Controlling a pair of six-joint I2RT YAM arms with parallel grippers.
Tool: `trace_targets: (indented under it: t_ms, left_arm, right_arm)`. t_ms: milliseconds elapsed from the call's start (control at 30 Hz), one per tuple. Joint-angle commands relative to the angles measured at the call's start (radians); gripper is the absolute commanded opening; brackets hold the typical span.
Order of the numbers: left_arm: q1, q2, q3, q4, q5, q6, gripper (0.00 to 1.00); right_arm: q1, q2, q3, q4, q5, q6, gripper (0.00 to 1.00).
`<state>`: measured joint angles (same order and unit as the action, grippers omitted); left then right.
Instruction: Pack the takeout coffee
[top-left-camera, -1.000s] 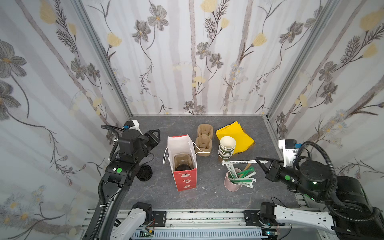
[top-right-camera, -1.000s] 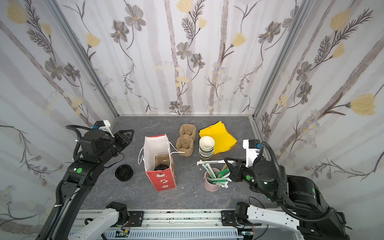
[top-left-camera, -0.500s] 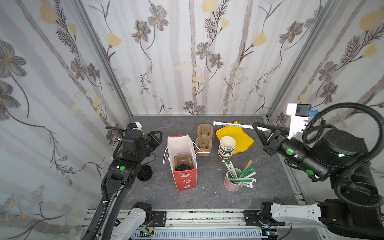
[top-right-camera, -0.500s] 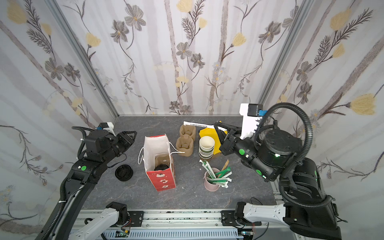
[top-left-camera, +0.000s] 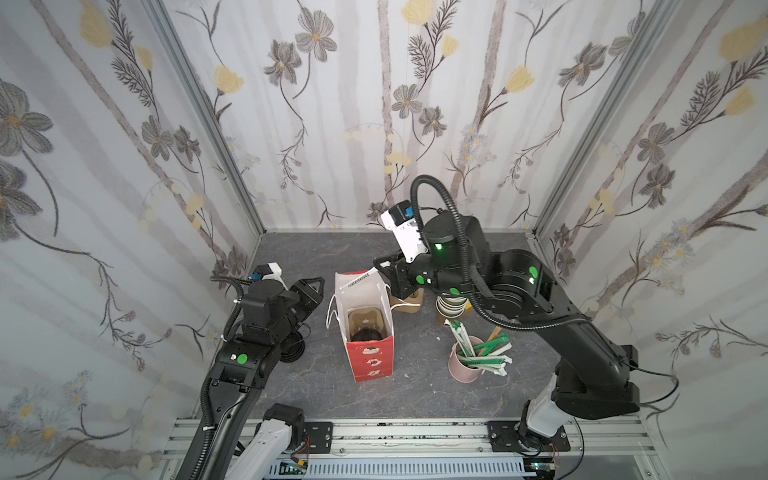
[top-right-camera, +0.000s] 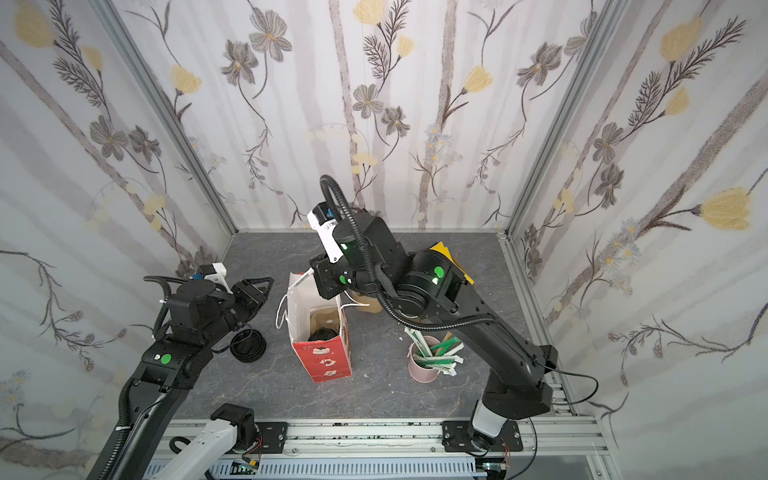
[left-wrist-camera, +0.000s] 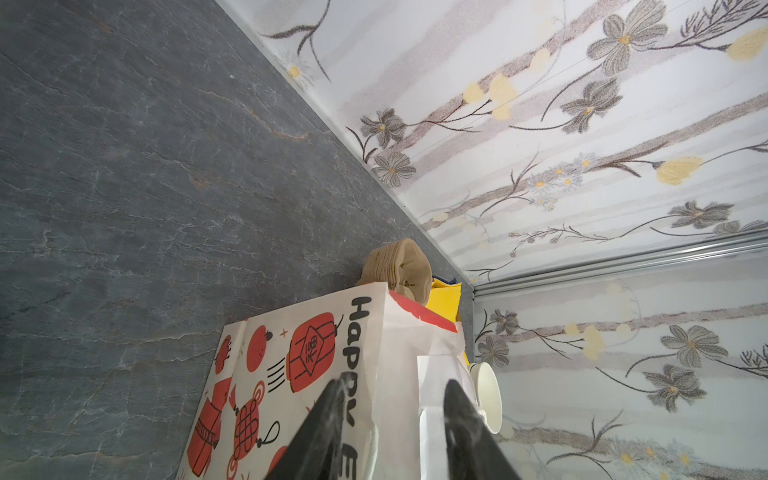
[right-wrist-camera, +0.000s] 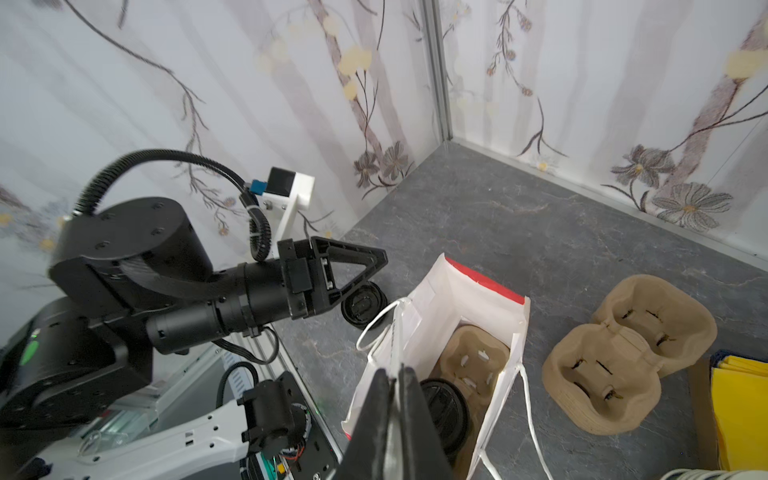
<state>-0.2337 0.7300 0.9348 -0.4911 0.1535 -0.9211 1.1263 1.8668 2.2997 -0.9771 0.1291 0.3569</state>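
Note:
The takeout coffee (top-left-camera: 365, 333) (top-right-camera: 323, 335) shows only its round black lid (right-wrist-camera: 446, 409), low inside the red and white paper bag (top-left-camera: 371, 365) (top-right-camera: 325, 365) (right-wrist-camera: 461, 295). It sits in one pocket of a brown carrier (right-wrist-camera: 473, 365). My right gripper (top-left-camera: 380, 269) (top-right-camera: 316, 273) (right-wrist-camera: 395, 376) hangs over the bag's far rim, shut on a white wrapped straw (top-left-camera: 357, 281) (top-right-camera: 302, 280) that lies slanted across the bag's mouth. My left gripper (top-left-camera: 316, 286) (top-right-camera: 266, 285) (left-wrist-camera: 395, 388) (right-wrist-camera: 376, 262) is open, just left of the bag and apart from it.
A pink cup of wrapped straws (top-left-camera: 465, 368) (top-right-camera: 422, 370) stands right of the bag. Behind the bag are a stack of brown carriers (right-wrist-camera: 615, 365), white-lined cups (top-left-camera: 449, 306) and yellow napkins (top-right-camera: 455, 259). Black lids (top-left-camera: 293, 350) (top-right-camera: 248, 345) lie under the left arm.
My right arm lifted a wrapped straw out of the pink cup, swung up and across to the left, and now holds it over the bag's mouth. The left gripper shifted slightly down.

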Motion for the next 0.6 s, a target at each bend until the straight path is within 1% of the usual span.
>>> trace_targets:
  t_ms: [0,100,167,367,500,567]
  left_arm:
    - [0.001,-0.012,-0.016,0.016,-0.009,-0.019,0.4]
    - [0.001,-0.019,-0.023,0.013,-0.016,-0.018,0.4]
    - [0.002,-0.018,-0.03,0.013,-0.018,-0.019,0.4]
    - [0.0,-0.014,-0.036,0.011,-0.015,-0.018,0.4]
    - [0.001,-0.023,-0.051,0.011,-0.018,-0.033,0.4]
    - [0.001,-0.029,-0.055,0.013,-0.027,-0.041,0.4]
  right_arm:
    - [0.003,0.055,0.016,-0.084,0.015,-0.038,0.07]
    - [0.003,0.09,0.017,-0.094,0.073,-0.039,0.07]
    - [-0.001,0.113,0.016,-0.065,0.085,-0.04,0.07]
    - [-0.014,0.205,0.017,0.063,0.044,-0.024,0.1]
    - [-0.04,0.263,0.016,0.078,0.037,0.025,0.09]
    - [-0.04,0.284,0.016,0.085,0.038,0.03,0.09]
